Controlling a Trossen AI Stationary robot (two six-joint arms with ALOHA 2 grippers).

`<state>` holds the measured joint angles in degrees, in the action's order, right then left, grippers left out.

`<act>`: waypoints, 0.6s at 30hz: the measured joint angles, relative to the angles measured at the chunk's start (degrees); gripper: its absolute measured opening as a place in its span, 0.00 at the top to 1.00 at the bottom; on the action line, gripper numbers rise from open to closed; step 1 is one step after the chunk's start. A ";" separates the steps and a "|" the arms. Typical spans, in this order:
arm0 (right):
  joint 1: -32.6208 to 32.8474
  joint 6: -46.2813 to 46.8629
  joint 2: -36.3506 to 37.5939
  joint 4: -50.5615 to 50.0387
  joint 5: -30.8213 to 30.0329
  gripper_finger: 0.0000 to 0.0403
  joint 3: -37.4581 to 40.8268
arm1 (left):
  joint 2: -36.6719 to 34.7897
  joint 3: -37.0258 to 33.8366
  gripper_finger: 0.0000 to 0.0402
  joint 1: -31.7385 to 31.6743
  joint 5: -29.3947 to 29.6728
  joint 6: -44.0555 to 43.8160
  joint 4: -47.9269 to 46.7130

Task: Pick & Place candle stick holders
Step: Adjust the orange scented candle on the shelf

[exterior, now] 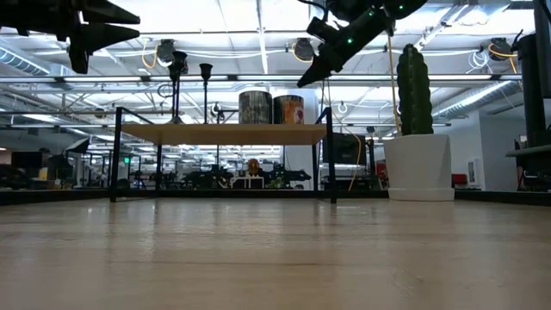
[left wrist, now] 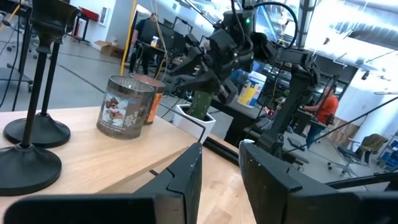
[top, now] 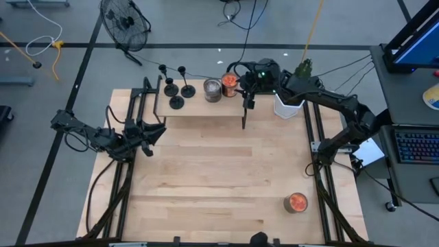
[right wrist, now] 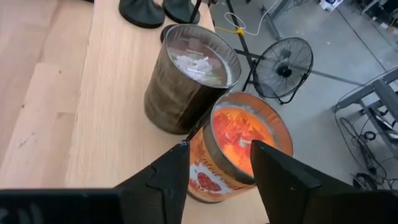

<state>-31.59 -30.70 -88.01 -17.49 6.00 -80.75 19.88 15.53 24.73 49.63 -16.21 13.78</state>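
Three black candle stick holders (top: 177, 95) stand on their disc bases on a low wooden shelf (top: 199, 108) at the table's far side. They also show in the low view (exterior: 178, 65), and two of them in the left wrist view (left wrist: 37, 93). My left gripper (top: 152, 134) is open and empty, in the air near the shelf's left end, its fingers (left wrist: 186, 177) pointing toward the shelf. My right gripper (top: 243, 86) is open and empty. It hovers above the shelf's right end, over an orange can (right wrist: 239, 146).
A silver can (top: 212, 90) and the orange can (top: 230, 84) stand on the shelf beside the holders. A white pot with a cactus (top: 288, 103) stands at the far right. Another orange can (top: 296, 202) stands near the front right. A person (left wrist: 326, 106) is in the room behind.
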 joint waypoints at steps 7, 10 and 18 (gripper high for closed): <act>0.00 -0.14 -0.52 -0.38 0.04 0.59 -0.05 | -0.02 0.00 0.72 0.00 0.02 -0.02 0.00; 0.35 -0.46 -1.94 -0.14 -0.14 0.60 -0.05 | -0.02 0.00 0.72 0.00 0.02 -0.09 0.00; 0.92 -3.46 -3.21 2.26 -1.79 0.60 0.03 | -0.02 0.00 0.72 0.00 0.02 -0.80 0.05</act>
<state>-30.67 -34.15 -91.22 -15.23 4.21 -80.73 19.86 15.53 24.73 49.65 -17.01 13.83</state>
